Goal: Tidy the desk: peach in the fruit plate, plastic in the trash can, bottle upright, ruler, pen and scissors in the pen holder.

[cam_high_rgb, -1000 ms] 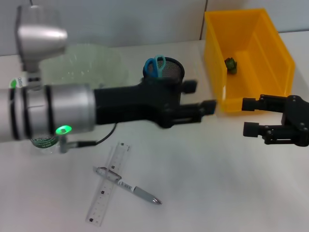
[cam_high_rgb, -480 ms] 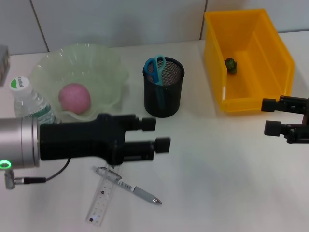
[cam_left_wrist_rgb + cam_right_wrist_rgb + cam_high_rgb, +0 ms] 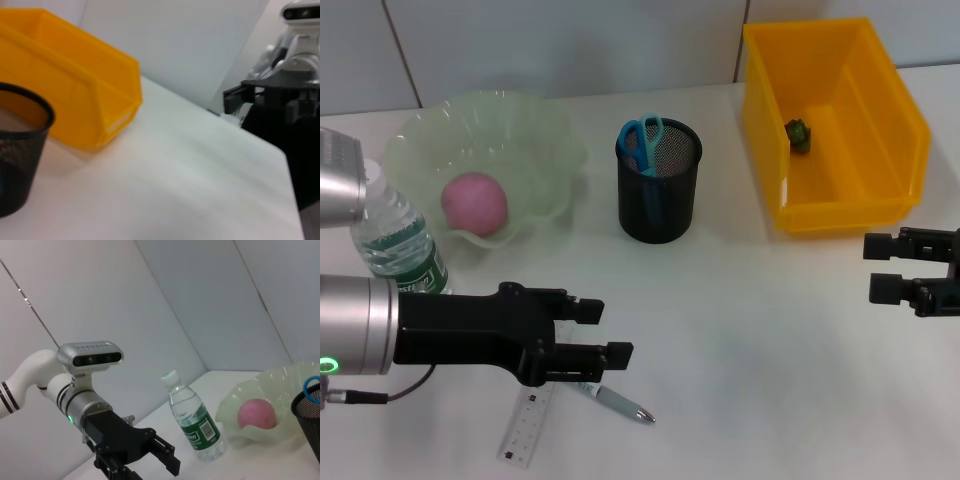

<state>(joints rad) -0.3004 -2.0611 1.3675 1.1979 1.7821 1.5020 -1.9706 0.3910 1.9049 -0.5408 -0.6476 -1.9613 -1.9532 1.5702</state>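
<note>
On the left side of the desk, the left gripper (image 3: 600, 330) hung with its fingers spread, right above the ruler (image 3: 530, 425) and pen (image 3: 615, 403). The ruler's long side ran toward the robot, and the pen lay across it. Far right, the right gripper (image 3: 885, 267) waited, fingers spread, much farther away.

Black mesh pen holder (image 3: 660, 192), glossy yellow bin (image 3: 835, 125).

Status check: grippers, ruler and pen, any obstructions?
Left gripper open, low over clear plastic ruler and grey pen, both on desk. Right gripper open, parked beside yellow bin. Nothing blocking.
</note>
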